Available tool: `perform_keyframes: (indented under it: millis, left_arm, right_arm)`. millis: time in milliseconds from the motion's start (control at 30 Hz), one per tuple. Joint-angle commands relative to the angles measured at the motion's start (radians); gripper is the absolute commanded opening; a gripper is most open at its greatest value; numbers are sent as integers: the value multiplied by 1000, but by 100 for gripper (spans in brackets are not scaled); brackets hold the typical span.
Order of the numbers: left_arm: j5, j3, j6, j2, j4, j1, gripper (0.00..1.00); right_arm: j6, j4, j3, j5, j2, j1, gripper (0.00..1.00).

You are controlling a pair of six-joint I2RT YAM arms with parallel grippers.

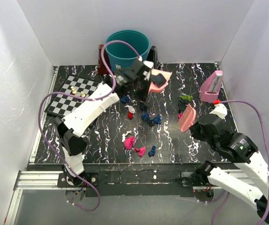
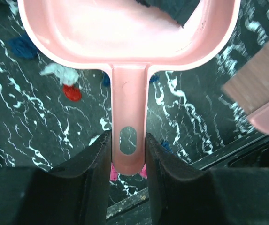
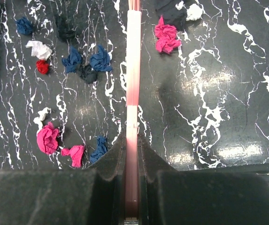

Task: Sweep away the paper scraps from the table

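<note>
My left gripper [image 1: 141, 82] [image 2: 128, 145] is shut on the handle of a pink dustpan [image 1: 160, 77] [image 2: 125, 28], held raised near the back of the table [image 1: 172, 143]. A dark blue scrap [image 1: 158, 81] [image 2: 181, 9] lies in the pan. My right gripper [image 1: 201, 125] [image 3: 132, 145] is shut on a pink brush [image 1: 188, 117] [image 3: 133, 70], seen edge-on. Paper scraps lie on the table: blue ones [image 1: 146, 116] [image 3: 100, 58], pink ones [image 1: 129, 142] [image 3: 47, 139], white ones [image 1: 130, 108] [image 2: 59, 72], a red one [image 1: 130, 115] [image 2: 72, 92] and a green one [image 1: 186, 98].
A teal bin [image 1: 127, 49] stands at the back centre, just behind the raised dustpan. A chessboard [image 1: 64, 101] with small pieces [image 1: 80, 93] lies at the left. A pink upright object [image 1: 211, 86] stands at the back right. White walls close in three sides.
</note>
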Motion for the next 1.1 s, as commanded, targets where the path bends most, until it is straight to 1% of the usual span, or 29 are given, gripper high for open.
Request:
perform_keyframes:
  millis: [0, 33, 133, 233, 300, 367, 467, 567, 667, 700, 733, 800, 967, 1000, 1067]
  left_arm:
    - [144, 187, 31, -14, -57, 98, 19]
    - [169, 224, 28, -1, -59, 121, 19]
    - [363, 316, -7, 45, -22, 199, 20]
    - [564, 365, -100, 99, 60, 299, 20]
    - [677, 365, -183, 125, 142, 363, 20]
    - [791, 321, -278, 144, 272, 425, 20]
    - [935, 238, -485, 183, 525, 497, 20]
    - [1035, 163, -746, 231, 816, 551, 20]
    - [1065, 16, -1054, 242, 1246, 572, 20]
    - [1060, 6, -1117, 250, 1341, 574, 20]
    - [1062, 18, -1174, 265, 1386, 572, 20]
    - [1069, 22, -1228, 285, 1439, 572, 21]
    - [1031, -115, -1395, 260, 1682, 580, 22]
    - [1029, -125, -1412, 254, 1720, 580, 22]
    - [1042, -132, -1412, 245, 1733, 580, 23]
  right_arm:
    - [-26, 69, -9, -15, -5, -2, 1]
    - [-30, 70, -9, -19, -3, -2, 1]
    - [-50, 93, -21, -50, -6, -3, 1]
    - [-52, 109, -30, -55, -3, -3, 1]
    - [-49, 110, -30, -56, 3, -3, 1]
    - [-47, 110, -32, -56, 6, -3, 1]
    - [-47, 113, -38, -62, 1, -3, 1]
    - [-47, 112, -44, -62, -2, -3, 1]
    - [-44, 104, -49, -56, -8, -3, 1]
    - [-43, 102, -50, -53, -9, -3, 1]
    - [-42, 101, -49, -52, -12, -3, 1]
    - [-42, 96, -49, -47, -15, -3, 1]
    - [-42, 96, -56, -47, -16, -3, 1]
    - [-42, 96, -58, -49, -14, -3, 1]
    - [-42, 98, -61, -52, -12, -3, 1]
